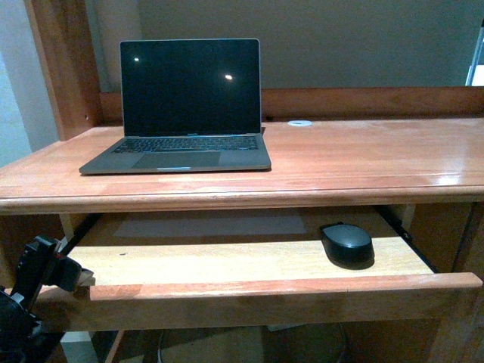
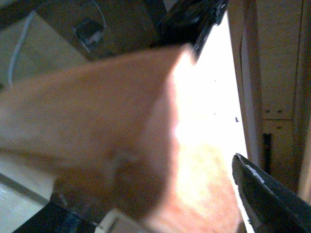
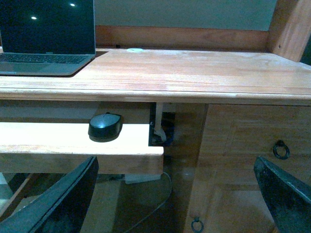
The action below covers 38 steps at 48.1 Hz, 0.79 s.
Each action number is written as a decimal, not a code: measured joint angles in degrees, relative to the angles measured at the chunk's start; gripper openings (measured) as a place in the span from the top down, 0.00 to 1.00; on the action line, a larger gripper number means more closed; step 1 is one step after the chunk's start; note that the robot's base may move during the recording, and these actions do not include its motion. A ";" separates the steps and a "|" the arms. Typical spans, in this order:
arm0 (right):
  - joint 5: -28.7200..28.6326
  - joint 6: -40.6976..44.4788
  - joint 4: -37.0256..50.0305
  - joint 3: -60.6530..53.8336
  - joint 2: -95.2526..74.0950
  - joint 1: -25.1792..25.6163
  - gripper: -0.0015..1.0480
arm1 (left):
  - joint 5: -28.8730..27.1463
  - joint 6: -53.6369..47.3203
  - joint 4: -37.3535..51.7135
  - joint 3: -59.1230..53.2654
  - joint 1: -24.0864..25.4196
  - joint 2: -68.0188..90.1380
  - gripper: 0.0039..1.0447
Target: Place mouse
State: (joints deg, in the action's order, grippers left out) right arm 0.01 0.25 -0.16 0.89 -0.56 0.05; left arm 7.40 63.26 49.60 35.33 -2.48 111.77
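The mouse [image 1: 347, 245] is a small black oval lying on the right end of the pulled-out keyboard tray [image 1: 227, 261] under the desk top. The right wrist view also shows the mouse [image 3: 105, 126], near the tray's [image 3: 48, 143] end. My right gripper [image 3: 175, 204] is open and empty, well back from the desk and lower than the mouse. It is out of the front view. My left gripper [image 1: 51, 266] is open at the tray's left front corner. Its wrist view is blurred, with the tray's wooden edge [image 2: 116, 126] filling the space between its fingers [image 2: 265, 199].
An open laptop [image 1: 185, 106] with a dark screen stands at the desk's back left, and a white round disc [image 1: 299, 122] lies behind it to the right. A cabinet door with ring pulls [image 3: 280, 149] is right of the tray. A white box and cable [image 3: 141, 178] lie under the tray.
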 joint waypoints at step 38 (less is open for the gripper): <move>-0.04 0.00 0.00 0.00 0.00 0.00 0.06 | -13.57 -71.19 -11.80 3.04 4.39 -32.52 0.06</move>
State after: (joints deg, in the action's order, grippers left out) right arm -0.03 0.25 -0.16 0.89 -0.56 0.05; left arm -6.17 -7.92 37.80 38.37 1.91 79.24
